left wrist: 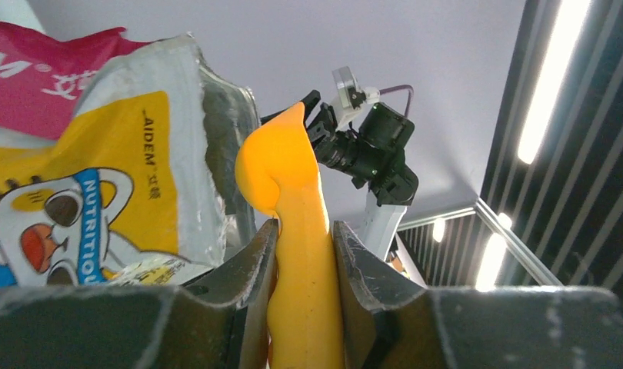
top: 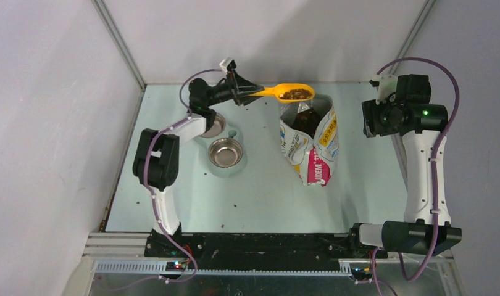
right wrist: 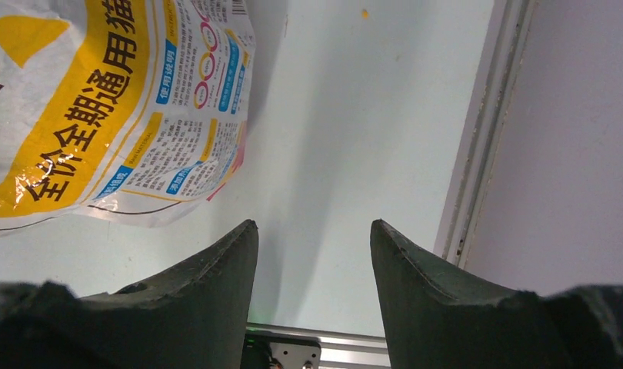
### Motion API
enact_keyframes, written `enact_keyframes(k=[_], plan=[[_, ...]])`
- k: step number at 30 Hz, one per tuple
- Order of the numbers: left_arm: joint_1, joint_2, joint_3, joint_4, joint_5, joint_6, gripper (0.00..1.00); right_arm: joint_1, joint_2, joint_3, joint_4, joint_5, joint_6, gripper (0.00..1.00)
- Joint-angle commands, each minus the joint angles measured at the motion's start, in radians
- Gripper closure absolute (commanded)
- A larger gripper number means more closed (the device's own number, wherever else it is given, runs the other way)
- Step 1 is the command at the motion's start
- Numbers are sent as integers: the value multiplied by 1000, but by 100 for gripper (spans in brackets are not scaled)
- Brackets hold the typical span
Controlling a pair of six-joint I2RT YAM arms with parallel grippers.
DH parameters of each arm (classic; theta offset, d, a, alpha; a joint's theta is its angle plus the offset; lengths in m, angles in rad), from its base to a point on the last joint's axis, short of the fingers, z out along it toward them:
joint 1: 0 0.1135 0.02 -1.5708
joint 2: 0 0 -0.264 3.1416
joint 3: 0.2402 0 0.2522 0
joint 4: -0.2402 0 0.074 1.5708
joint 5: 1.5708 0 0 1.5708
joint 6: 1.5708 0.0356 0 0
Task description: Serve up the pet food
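Top view, pet food: dark-brown kibble [top: 296,94] heaped in the bowl of an orange scoop [top: 278,92], held level near the tabletop's far edge at the far lip of the bag's open mouth. More kibble shows down inside the bag.
Top view, left jaws: pinching the scoop's handle, reaching in from the left.
Top view, foil bag [top: 312,145]: upright with its mouth open, in the far half of the tabletop [top: 266,197], a little right of the middle.
Top view, steel bowls: one [top: 226,152] stands left of the bag and apart from it. The second [top: 215,126] is just beyond it toward the far-left corner, partly under the left arm.
Top view, right arm [top: 420,166]: stands along the right edge, its wrist right of the bag and apart from it. From here I cannot tell how the right jaws stand.
Left wrist view, left jaws: pressed on both sides of the orange handle, which rises between them. Only this view shows the contact close up.
Left wrist view, scoop: seen from beneath, so the kibble is hidden. The bag's crumpled rim and cartoon print are just left of it, and the right arm's wrist lies beyond.
Right wrist view, right jaws: spread, with only bare tabletop between them.
Right wrist view, surroundings: the bag's printed side is at upper left, apart from the jaws. The metal rail [right wrist: 478,138] of the right edge and the wall [right wrist: 570,154] are at right.
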Motion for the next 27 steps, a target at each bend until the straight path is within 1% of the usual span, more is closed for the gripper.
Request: enact_keyframes(k=[1,5,8,11,13,15,22,27], plan=[[62,-140,-53,-68,32,117,100,-5,-14,-9,84,-40,-3,42],[131,-197,-87,-155,45,187,100,-5,-7,-8,113,-72,10,41],[210,-237,-113,-197,59,223,100,-5,1,-5,128,-97,16,41],[262,-262,-154,-237,70,261,100,-5,7,-5,140,-111,18,41],[302,-285,-184,-242,73,275,100,-5,9,-3,148,-119,19,41],[379,-307,-222,-245,72,290,100,-5,13,5,153,-129,22,41],[525,-384,-389,-260,68,364,100,-5,12,40,155,-163,52,41],[624,-412,-446,-288,76,405,100,-5,-12,38,172,-184,80,41]])
